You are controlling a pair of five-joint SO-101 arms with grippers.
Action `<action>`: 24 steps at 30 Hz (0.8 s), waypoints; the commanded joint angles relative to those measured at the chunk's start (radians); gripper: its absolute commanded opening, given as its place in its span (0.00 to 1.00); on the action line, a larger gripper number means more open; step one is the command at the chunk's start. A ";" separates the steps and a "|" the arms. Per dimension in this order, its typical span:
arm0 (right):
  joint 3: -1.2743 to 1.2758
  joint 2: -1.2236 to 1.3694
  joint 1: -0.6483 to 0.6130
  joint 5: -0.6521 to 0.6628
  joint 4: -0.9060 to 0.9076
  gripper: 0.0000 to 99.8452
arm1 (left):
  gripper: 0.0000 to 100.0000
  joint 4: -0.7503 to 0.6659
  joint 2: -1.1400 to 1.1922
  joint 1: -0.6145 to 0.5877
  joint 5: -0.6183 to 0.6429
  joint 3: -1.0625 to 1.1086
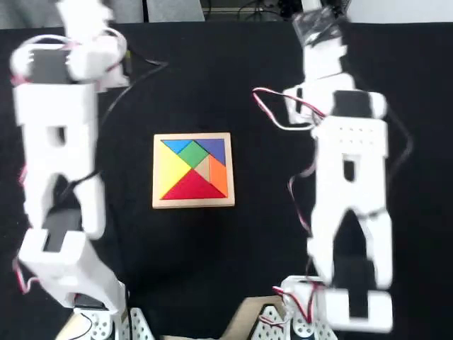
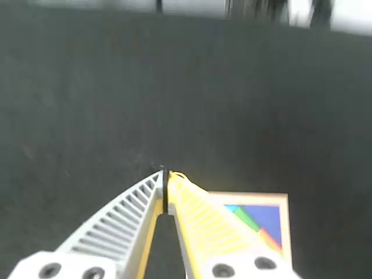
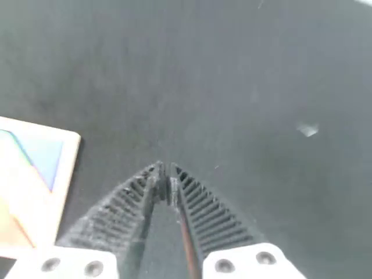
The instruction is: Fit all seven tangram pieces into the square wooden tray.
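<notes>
Square wooden tray (image 1: 192,205) lies at table centre, between the two arms. Seven tangram pieces (image 1: 190,185) fill it with no gap seen; task judged complete. Left gripper (image 2: 165,180) and right gripper (image 3: 166,174) are both clenched on nothing, each off to its own side, clear of the tray.

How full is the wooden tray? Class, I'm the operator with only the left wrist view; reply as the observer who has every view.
Observer: In the high view the wooden tray looks completely filled with coloured pieces.
Operator: Which piece lies nearest the arm bases?
Observer: A red triangle, along that edge.
Operator: And the right end effector?
Observer: The right end effector is shut on nothing, above the black table.
</notes>
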 commanded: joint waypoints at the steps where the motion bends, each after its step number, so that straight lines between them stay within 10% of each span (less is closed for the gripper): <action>1: -0.154 -0.248 0.011 -0.006 0.187 0.01 | 0.03 0.091 -0.166 -0.027 -0.014 -0.139; 24: -0.188 -1.098 0.005 -0.005 0.384 0.01 | 0.03 -0.100 -1.548 -0.085 -0.187 0.970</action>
